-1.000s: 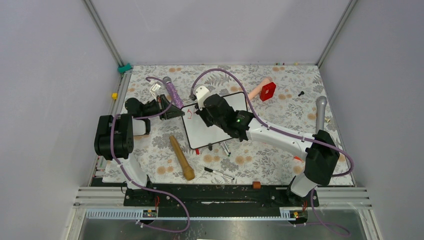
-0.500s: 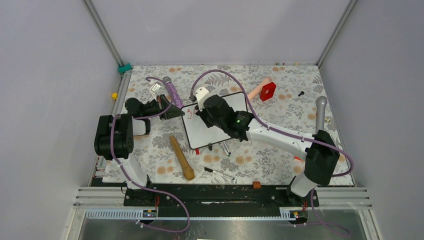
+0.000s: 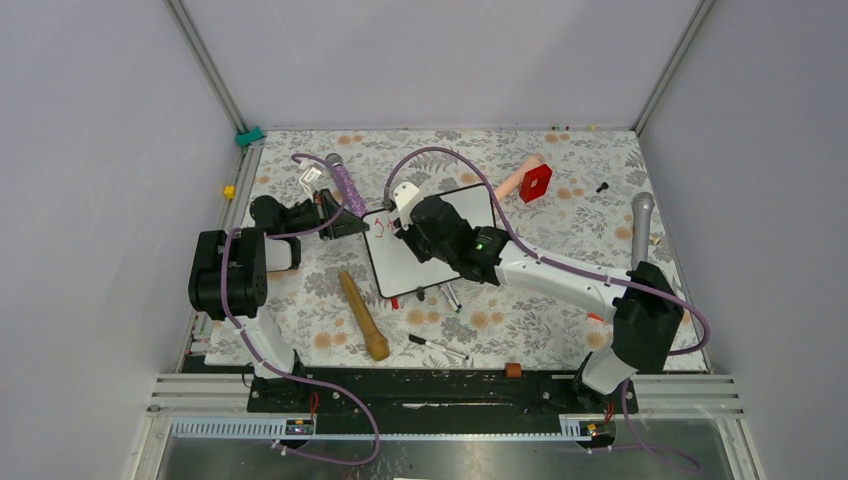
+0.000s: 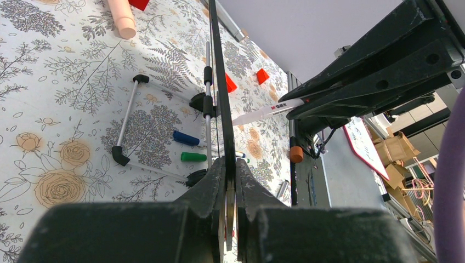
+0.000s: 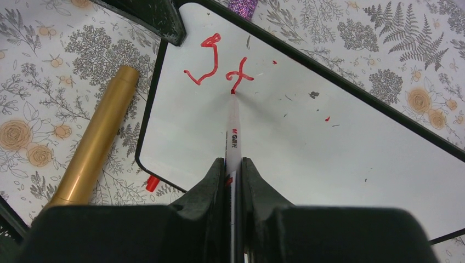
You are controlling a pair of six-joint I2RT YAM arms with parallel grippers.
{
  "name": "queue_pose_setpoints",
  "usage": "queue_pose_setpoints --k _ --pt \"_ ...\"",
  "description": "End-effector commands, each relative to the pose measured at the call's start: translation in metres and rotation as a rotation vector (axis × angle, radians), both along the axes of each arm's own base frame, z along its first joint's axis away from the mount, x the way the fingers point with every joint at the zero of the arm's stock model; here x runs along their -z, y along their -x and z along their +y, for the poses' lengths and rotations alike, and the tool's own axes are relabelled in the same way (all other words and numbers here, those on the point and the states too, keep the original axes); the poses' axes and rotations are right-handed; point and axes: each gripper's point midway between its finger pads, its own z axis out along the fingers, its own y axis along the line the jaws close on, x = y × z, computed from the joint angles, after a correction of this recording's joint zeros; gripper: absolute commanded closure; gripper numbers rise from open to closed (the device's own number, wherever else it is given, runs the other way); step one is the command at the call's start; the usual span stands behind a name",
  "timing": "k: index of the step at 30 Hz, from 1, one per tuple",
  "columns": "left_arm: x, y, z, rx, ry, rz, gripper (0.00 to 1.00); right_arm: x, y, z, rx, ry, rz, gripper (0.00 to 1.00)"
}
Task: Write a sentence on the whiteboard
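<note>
On whiteboard (image 5: 329, 164), marker (image 5: 232, 129) points at sentence (image 5: 215, 60)

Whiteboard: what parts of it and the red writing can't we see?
Top view: the red letters are too small to read; the right arm covers part of the whiteboard.
Left wrist view: board edge-on, face hidden.
Right wrist view: frame edge crops the board; fingers hide part of the marker.

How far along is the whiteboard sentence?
Done: two red strokes of the sentence, roughly "s" and "t", in one corner of the whiteboard. In hand: right gripper shut on the marker, tip at the second letter's foot; left gripper clamps the board's edge. Left: everything else; the board is mostly blank.
</note>
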Motion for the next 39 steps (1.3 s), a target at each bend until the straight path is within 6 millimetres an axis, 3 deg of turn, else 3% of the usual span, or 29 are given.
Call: queue_pose_setpoints --k 1,28,39 --pt "-0.013 0.011 -0.003 0.050 -0.025 -0.109 1.00 -0.009 0.004 -0.006 -0.012 -0.008 -0.003 1.00" --pt "-0.013 0.012 -0.003 0.051 -0.025 -0.110 1.00 -0.014 -0.011 -0.017 0.060 0.023 -0.028 1.00" --pt "-0.013 0.012 -0.004 0.052 -0.025 -0.110 1.00 -0.032 -0.016 -0.021 0.081 -0.001 -0.065 1.00"
